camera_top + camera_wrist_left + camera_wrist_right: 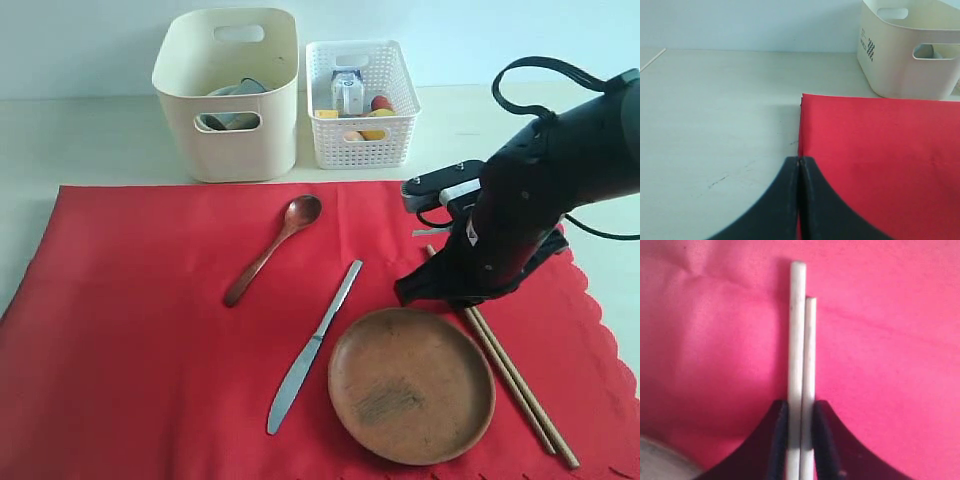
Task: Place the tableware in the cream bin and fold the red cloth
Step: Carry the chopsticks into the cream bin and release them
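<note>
The red cloth (130, 330) lies flat with a wooden spoon (272, 248), a metal knife (315, 345), a round brown plate (411, 384) and a pair of chopsticks (520, 385) on it. My right gripper (800, 410) is shut on the chopsticks (801, 340) near one end, and they lie on the cloth. In the exterior view the right arm (520, 210) hides its fingers. The cream bin (228, 95) holds a pale bowl (222, 92) and a cup (250, 86). My left gripper (799, 162) is shut on nothing, over the cloth's edge (802, 130).
A white lattice basket (362, 100) with food pieces and a small carton stands right of the cream bin. Bare pale table (715, 115) lies beside the cloth's left edge. The plate's rim (660, 460) is close to the right gripper.
</note>
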`<state>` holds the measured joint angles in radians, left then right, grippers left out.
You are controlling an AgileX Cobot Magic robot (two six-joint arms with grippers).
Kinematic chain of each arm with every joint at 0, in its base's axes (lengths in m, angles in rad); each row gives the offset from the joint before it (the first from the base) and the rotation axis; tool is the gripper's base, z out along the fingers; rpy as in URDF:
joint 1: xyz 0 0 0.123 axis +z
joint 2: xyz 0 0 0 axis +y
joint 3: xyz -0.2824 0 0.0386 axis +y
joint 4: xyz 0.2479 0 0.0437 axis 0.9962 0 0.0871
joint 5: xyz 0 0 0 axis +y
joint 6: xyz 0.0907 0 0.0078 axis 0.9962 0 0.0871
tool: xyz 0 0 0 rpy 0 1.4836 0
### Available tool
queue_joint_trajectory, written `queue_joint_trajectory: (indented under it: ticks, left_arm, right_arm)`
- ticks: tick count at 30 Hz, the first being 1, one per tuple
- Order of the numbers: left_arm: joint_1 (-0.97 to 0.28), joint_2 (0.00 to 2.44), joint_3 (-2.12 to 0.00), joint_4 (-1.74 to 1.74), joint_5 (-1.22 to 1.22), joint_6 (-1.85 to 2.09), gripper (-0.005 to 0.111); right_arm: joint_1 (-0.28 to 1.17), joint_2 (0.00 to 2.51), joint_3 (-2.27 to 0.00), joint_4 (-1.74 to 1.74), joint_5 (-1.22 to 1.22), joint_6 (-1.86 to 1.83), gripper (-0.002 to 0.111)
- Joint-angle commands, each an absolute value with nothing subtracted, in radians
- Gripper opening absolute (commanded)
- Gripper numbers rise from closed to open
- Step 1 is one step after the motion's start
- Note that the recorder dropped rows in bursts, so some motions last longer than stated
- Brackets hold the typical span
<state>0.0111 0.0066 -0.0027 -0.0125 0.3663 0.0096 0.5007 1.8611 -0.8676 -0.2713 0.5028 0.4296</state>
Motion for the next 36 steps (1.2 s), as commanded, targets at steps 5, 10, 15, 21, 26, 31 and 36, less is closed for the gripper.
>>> queue_joint_trajectory:
  ticks: [5,10,15,21,26,31,36]
  left_arm:
    - [0.013,0.0,0.0,-0.011,0.353,0.011,0.0]
    - [0.013,0.0,0.0,-0.011,0.353,0.011,0.0]
    - [0.013,0.0,0.0,-0.011,0.353,0.011,0.0]
    - [0.013,0.0,0.0,-0.011,0.353,0.011,0.0]
    - [0.013,0.0,0.0,-0.011,0.353,0.011,0.0]
    - [0.013,0.0,0.0,-0.011,0.353,0.011,0.0]
    - [0.013,0.0,0.0,-0.011,0.353,0.011,0.0]
  right_arm:
    - [0.494,1.779,-0.859,-0.393,0.531,0.419,0.0]
    - [0.494,1.681,-0.883,-0.442,0.526,0.419,0.0]
    - [0.494,1.616,-0.963,-0.46,0.519,0.419,0.0]
    - [0.494,1.584,-1.093,-0.474,0.408,0.419,0.0]
    - [0.494,1.583,-1.172,-0.473,0.189,0.419,0.0]
    - [0.494,1.59,-1.176,-0.475,-0.125,0.419,0.0]
    - [0.494,1.649,-1.191,-0.475,-0.396,0.419,0.0]
